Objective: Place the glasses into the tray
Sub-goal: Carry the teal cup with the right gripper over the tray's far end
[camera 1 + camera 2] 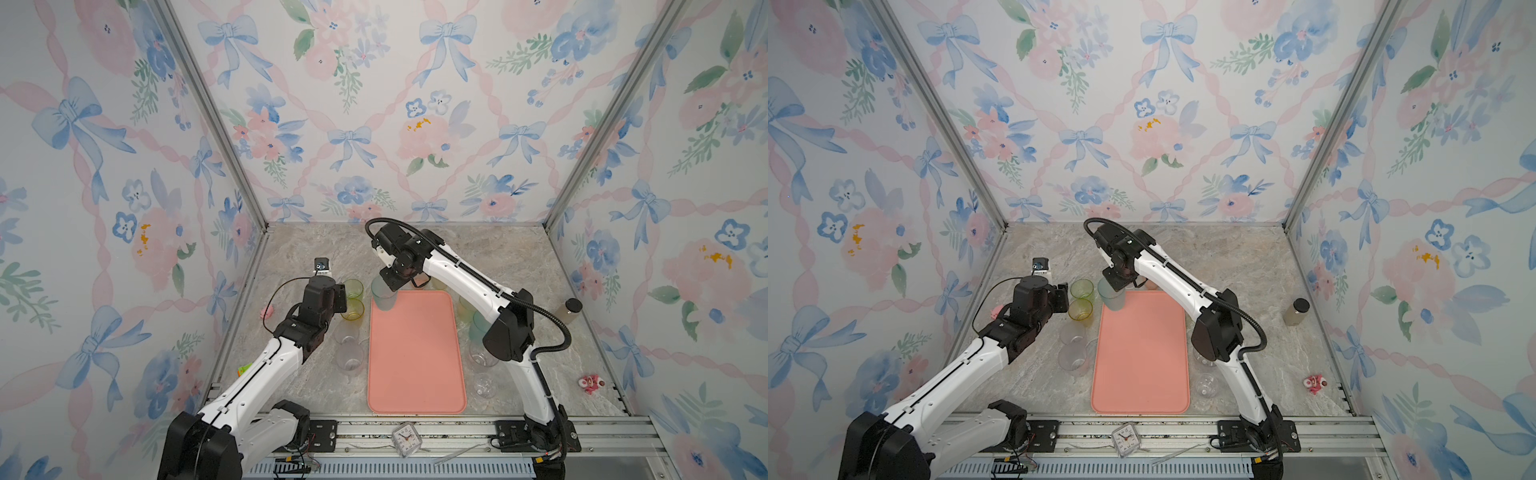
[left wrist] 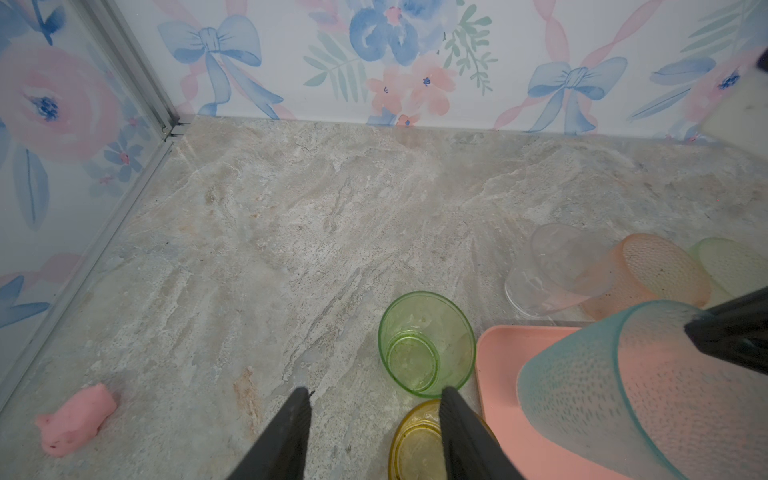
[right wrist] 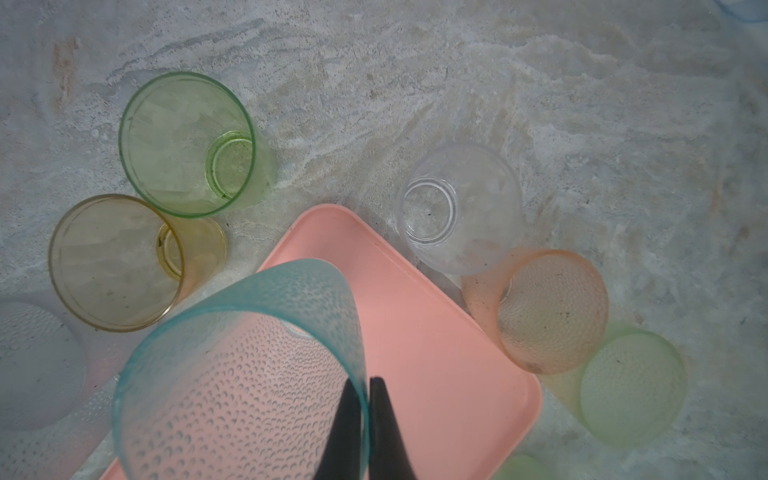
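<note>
At the tray point(image 1: 415, 353) corner, half-hidden right hand point(image 3: 365, 380) pinches teal glass point(image 3: 232, 374); left hand point(image 2: 376, 390) gapes.

Teal glass point(image 1: 383, 296) at tray point(image 1: 415, 357) corner

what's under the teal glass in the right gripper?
A corner of the tray shows pink through the teal glass, pinched at its rim by the right gripper. Whether its base touches the tray is hidden.
</note>
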`<state>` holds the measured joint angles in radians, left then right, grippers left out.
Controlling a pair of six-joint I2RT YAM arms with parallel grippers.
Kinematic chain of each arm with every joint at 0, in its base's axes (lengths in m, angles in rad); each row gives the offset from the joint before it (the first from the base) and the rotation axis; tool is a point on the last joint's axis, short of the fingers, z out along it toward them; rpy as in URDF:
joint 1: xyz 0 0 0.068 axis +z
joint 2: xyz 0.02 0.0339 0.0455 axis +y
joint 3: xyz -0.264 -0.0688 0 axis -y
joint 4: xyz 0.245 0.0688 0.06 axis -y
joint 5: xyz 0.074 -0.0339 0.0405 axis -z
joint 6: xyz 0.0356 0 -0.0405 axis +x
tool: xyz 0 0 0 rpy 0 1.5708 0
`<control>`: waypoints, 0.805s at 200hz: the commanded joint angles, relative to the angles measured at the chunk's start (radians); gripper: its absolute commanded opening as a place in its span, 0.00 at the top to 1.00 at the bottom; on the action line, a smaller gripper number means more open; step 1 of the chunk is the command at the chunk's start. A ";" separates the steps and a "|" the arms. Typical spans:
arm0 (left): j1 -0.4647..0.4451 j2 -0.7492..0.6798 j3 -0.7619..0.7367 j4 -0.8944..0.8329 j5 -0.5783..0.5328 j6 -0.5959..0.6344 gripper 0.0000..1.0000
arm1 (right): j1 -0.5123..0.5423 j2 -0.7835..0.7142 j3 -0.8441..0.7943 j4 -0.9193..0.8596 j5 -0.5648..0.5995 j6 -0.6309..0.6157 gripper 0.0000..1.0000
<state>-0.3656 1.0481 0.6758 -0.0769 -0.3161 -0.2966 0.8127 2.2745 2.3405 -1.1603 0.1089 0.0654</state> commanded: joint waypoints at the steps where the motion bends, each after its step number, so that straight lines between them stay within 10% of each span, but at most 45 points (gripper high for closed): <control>1: 0.009 -0.005 -0.018 0.008 0.002 0.013 0.48 | -0.003 0.029 0.045 -0.050 0.005 -0.013 1.00; 161: 0.018 -0.002 -0.019 0.006 0.007 0.023 0.46 | -0.036 0.087 0.065 0.002 -0.037 0.019 1.00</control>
<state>-0.3580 1.0481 0.6693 -0.0769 -0.3161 -0.2951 0.7895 2.3287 2.3734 -1.1709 0.0925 0.0673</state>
